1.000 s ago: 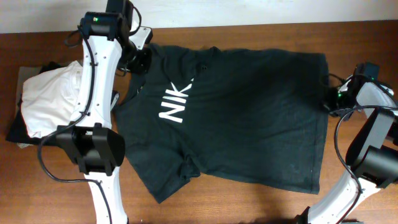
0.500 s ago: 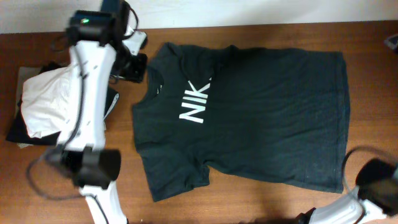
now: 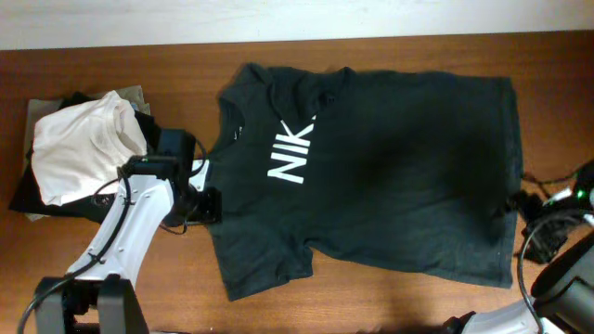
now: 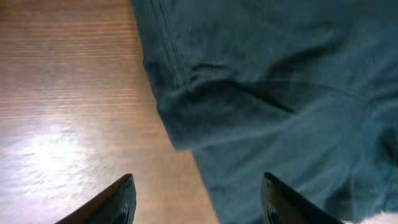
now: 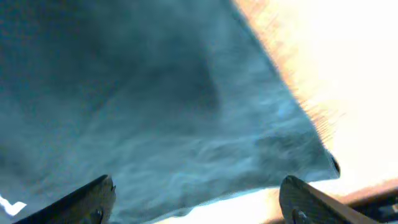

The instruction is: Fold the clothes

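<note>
The clothes are one dark charcoal T-shirt (image 3: 390, 176) with white letters "NIK" (image 3: 290, 153), lying spread flat on the wooden table (image 3: 371, 301), collar to the left. My left gripper (image 3: 206, 206) hovers at the shirt's near left sleeve. In the left wrist view this gripper (image 4: 199, 205) is open, straddling the fabric edge (image 4: 280, 93), one finger over wood and one over cloth. My right gripper (image 3: 513, 202) is at the hem on the right side. Seen from the right wrist, it (image 5: 199, 202) stands open over the hem's edge (image 5: 155, 93), holding nothing.
A folded white shirt (image 3: 79, 148) lies on a stack of dark garments (image 3: 28, 195) at the table's left end, just behind my left arm. Black cables (image 3: 538, 237) loop by the right arm. Bare wood (image 4: 62, 93) shows beside the sleeve.
The shirt was shifted to the right. My left arm swung from the collar at the back down to the near left sleeve. Both grippers have opened and let go of the fabric.
</note>
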### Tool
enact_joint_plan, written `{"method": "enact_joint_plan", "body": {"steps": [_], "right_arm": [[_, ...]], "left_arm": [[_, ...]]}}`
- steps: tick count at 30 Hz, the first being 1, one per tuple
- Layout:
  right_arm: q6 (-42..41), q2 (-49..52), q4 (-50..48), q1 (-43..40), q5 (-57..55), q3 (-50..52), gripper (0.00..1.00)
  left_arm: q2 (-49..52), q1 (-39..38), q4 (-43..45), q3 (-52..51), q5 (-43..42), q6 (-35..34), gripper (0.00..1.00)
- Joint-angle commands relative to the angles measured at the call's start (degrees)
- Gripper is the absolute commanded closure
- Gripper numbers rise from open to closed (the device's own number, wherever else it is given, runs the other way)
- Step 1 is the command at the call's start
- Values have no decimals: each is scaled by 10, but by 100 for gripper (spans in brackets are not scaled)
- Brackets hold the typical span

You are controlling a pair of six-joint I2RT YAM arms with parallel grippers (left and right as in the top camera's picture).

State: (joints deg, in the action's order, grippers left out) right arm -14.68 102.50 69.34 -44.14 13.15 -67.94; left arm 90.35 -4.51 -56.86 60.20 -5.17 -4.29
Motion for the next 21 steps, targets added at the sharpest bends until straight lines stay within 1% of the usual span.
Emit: {"method": "enact_joint_plan", "body": {"steps": [1,2,4,5,6,7,8,9,11,12,13,14,15,16,17,18,19,21], "right_arm": [[-11,-7,-23,-27,-23,48,11],[-11,-7,-25,-37,-23,56,11],[-11,-7,-16,-43,-23,56,11],[-10,-7,-9,-43,-25,56,11],[-10,-7,1,-43,-37,57,11],[-11,-7,2,-43,-47,57,11],[-19,-7,0,-43,-53,62,11],[-25,-7,-2,-43,-70,70,11],[-59,-7,-26,-43,-121,97,11],[-72,-7,-42,-43,-121,109,12],[-78,-7,-61,-43,-120,124,18],[-89,-7,-71,-43,-119,134,25],[-97,-7,-76,-43,-119,139,38],[-97,-7,-76,-43,-119,139,53],[-97,-8,-77,-43,-119,139,74],[-96,-8,-79,-43,-109,138,93],[-81,-12,-74,-43,-95,125,96],[-41,-26,-50,-43,-53,90,96]], "left_arm": [[42,13,45,-33,-30,7,36],[56,14,63,-33,-27,7,36],[100,14,145,-33,-24,7,37],[118,14,157,-33,-26,7,42],[137,14,154,-33,-26,7,54],[142,14,152,-33,-26,7,58],[146,14,153,-33,-26,7,60],[145,14,153,-33,-26,7,59],[145,14,148,-30,-26,7,41],[145,14,139,-23,-26,7,36],[144,14,119,-9,-26,13,32],[143,14,89,14,-26,14,31],[138,14,50,45,-26,14,31],[132,14,14,70,-26,19,31],[122,14,-21,90,-26,26,31],[107,14,-48,104,-26,26,31],[78,14,-79,112,-27,26,32],[31,14,-115,112,-48,26,32]]}}
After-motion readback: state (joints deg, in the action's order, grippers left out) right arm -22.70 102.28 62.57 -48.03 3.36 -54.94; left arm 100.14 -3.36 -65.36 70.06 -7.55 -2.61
